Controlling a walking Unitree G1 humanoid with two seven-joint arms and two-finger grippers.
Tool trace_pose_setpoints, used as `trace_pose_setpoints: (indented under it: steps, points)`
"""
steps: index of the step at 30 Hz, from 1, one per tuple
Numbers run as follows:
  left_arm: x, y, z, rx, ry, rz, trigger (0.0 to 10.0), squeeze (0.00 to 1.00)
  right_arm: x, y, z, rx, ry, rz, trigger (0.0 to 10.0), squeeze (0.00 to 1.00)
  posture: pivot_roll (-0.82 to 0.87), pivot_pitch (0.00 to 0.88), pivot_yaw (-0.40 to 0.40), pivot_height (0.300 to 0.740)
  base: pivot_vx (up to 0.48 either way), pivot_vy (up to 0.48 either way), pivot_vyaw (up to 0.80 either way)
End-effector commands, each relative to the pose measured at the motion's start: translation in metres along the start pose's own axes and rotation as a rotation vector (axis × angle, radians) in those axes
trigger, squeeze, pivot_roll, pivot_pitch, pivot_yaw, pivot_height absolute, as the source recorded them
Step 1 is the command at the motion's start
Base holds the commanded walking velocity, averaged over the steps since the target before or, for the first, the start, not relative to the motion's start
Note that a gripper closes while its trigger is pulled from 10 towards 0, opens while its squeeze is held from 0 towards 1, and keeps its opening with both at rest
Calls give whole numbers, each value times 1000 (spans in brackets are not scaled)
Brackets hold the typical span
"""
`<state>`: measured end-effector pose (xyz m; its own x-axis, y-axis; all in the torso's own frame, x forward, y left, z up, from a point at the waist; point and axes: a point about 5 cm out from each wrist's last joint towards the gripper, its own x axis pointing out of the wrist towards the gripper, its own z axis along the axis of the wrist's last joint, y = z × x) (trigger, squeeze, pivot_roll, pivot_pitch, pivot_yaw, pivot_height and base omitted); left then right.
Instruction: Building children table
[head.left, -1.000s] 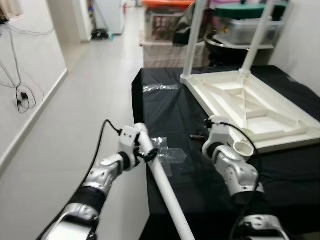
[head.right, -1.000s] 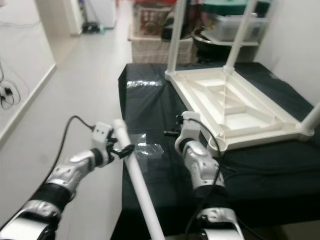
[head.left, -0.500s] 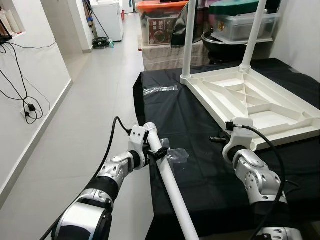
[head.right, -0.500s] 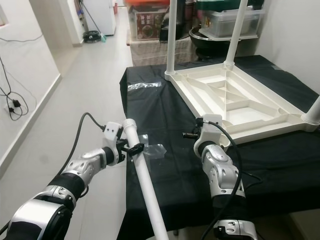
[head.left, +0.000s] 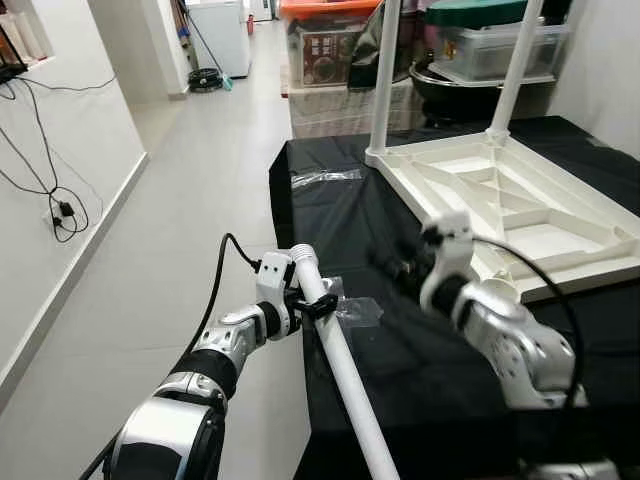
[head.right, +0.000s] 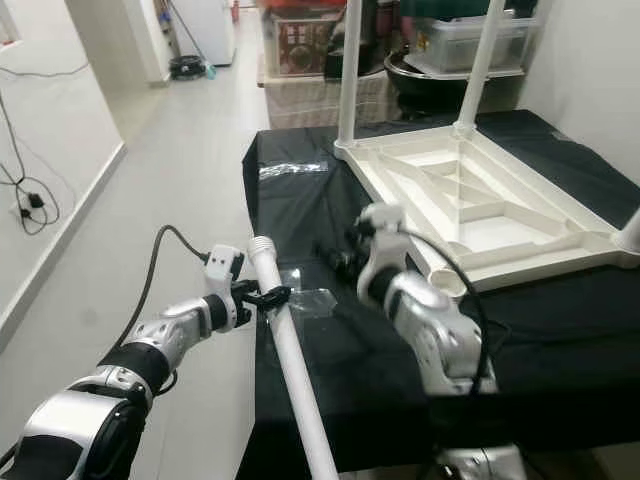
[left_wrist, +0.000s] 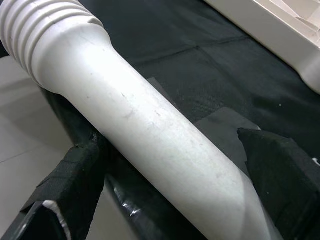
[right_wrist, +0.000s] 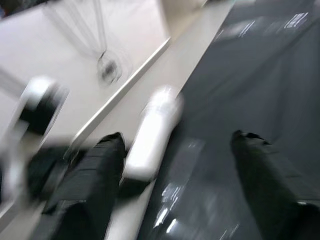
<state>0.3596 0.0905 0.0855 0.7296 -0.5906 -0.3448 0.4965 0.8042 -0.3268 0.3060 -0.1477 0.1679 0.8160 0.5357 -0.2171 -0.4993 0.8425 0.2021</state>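
A Unitree G1 humanoid stands at the corner of a worktop (head.left: 400, 400) draped in black cloth, its left gripper (head.left: 303, 305) clamped around a long white table leg (head.left: 335, 360) just below the leg's threaded end (left_wrist: 37, 27); the left wrist view shows a black finger (left_wrist: 70, 180) pressed on either side of the tube. The leg slants from the worktop's front left corner down toward the camera, above a sheet of clear plastic wrap (head.left: 355, 312) lying on the cloth. The right gripper (head.left: 400, 268), blurred, hangs above the cloth between the held leg and the upturned white children's table top (head.left: 500, 205), its two fingers (right_wrist: 95, 175) spread apart with nothing between them and pointed toward the leg's threaded end. The table top lies upside down on the worktop with two white legs (head.left: 385, 75) standing up from its far corners. Storage boxes (head.left: 330, 35) sit on a cloth-covered stand beyond.
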Motion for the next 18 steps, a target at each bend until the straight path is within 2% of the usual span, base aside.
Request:
trace_pose_setpoints:
  steps: [1,4,12,14,18]
  points:
    - [-2,4,-15,-10,64,17,10000,0,-4,12,-11,-10,86,97,10000,1000,-57,0,16,740,0,0,0]
    - [-3,5,-13,-9,55,20,10000,0,-17,17,-43,-12,274,186,10000,1000,-51,0,9,740,0,0,0]
    - [-4,7,-14,-4,54,20,10000,0,-17,18,-50,24,365,185,10000,1000,-47,0,4,740,0,0,0]
    - [-4,7,-13,-4,52,21,10000,0,-14,18,-57,39,422,156,10000,1000,-47,0,3,740,0,0,0]
    - [-4,8,-13,-5,48,24,10000,0,-12,35,-63,135,467,203,10000,1000,-45,0,1,740,0,0,0]
